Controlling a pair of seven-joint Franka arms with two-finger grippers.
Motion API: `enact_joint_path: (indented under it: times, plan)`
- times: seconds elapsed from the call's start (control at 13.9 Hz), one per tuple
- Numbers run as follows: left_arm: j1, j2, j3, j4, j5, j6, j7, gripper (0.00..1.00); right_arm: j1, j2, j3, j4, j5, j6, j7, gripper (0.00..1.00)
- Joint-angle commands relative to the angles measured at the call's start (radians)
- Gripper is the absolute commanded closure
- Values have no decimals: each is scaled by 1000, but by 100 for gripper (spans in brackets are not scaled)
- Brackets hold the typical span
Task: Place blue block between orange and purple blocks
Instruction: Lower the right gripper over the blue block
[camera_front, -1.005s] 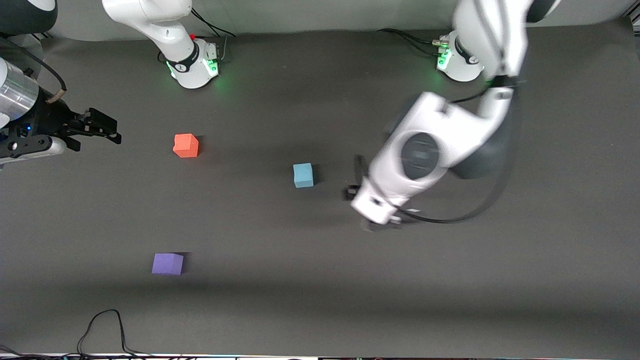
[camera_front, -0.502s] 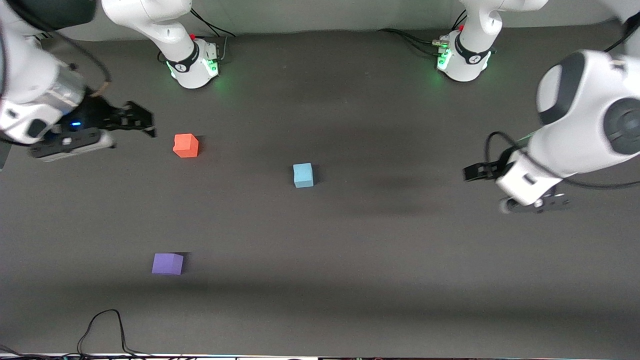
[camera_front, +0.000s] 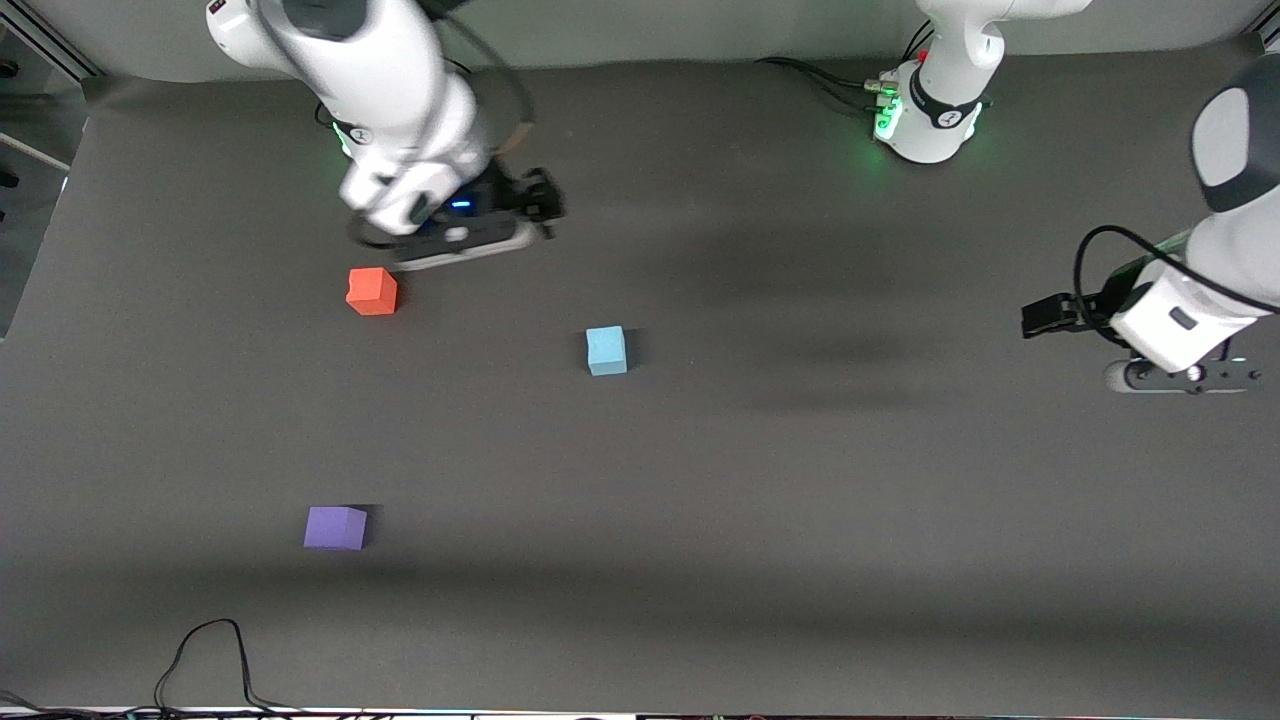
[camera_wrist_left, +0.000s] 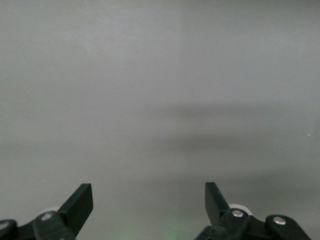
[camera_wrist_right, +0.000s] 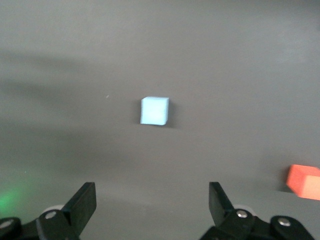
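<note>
The blue block (camera_front: 606, 350) sits on the dark mat near the table's middle; it also shows in the right wrist view (camera_wrist_right: 154, 110). The orange block (camera_front: 372, 291) lies toward the right arm's end, and shows in the right wrist view (camera_wrist_right: 305, 181). The purple block (camera_front: 335, 527) lies nearer the front camera than the orange one. My right gripper (camera_front: 545, 205) is open and empty, over the mat on the arm bases' side of the blue block. My left gripper (camera_front: 1040, 317) is open and empty over bare mat at the left arm's end.
The two arm bases (camera_front: 392, 130) (camera_front: 925, 115) stand along the table's edge farthest from the camera. A black cable (camera_front: 215, 650) loops on the mat at the edge nearest the camera.
My right gripper swung from the table's end, past the orange block, toward the middle. My left arm pulled away from beside the blue block to the left arm's end. The blocks stayed put.
</note>
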Motion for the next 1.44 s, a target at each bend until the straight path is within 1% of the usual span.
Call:
enact_joint_path:
  times: [0.0, 0.14, 0.22, 0.29, 0.43, 0.65, 0.93, 1.0, 1.15, 1.36]
  plan:
    - [15, -63, -2, -36, 19, 9, 39, 0, 27, 66, -16, 17, 8, 28, 26, 0]
    - [16, -77, 4, -23, 19, -8, 39, 0, 45, 112, -17, 1, 8, 83, 40, 0]
    - [19, -69, 4, 8, 19, -42, 39, 0, 48, 138, -17, -14, 6, 123, 54, 0]
    - [19, -64, 4, 28, 19, -60, 39, 0, 60, 163, -17, -46, 6, 178, 69, 0]
    - [18, -64, 3, 43, 19, -79, 39, 0, 70, 206, -17, -133, 6, 337, 71, 0]
    - [18, -66, 3, 34, 22, -70, 39, 0, 80, 295, -19, -177, -3, 459, 69, 0]
    - [7, -67, -3, 14, 61, -59, 41, 0, 84, 415, -26, -187, -20, 603, 66, 0]
    - [7, -67, -5, 13, 61, -59, 47, 0, 84, 438, -28, -187, -37, 632, 68, 0]
    - [7, -67, -5, 8, 61, -59, 74, 0, 84, 468, -28, -187, -40, 672, 68, 0]
    - [9, -67, -6, 8, 61, -59, 74, 0, 84, 478, -30, -189, -40, 677, 68, 0]
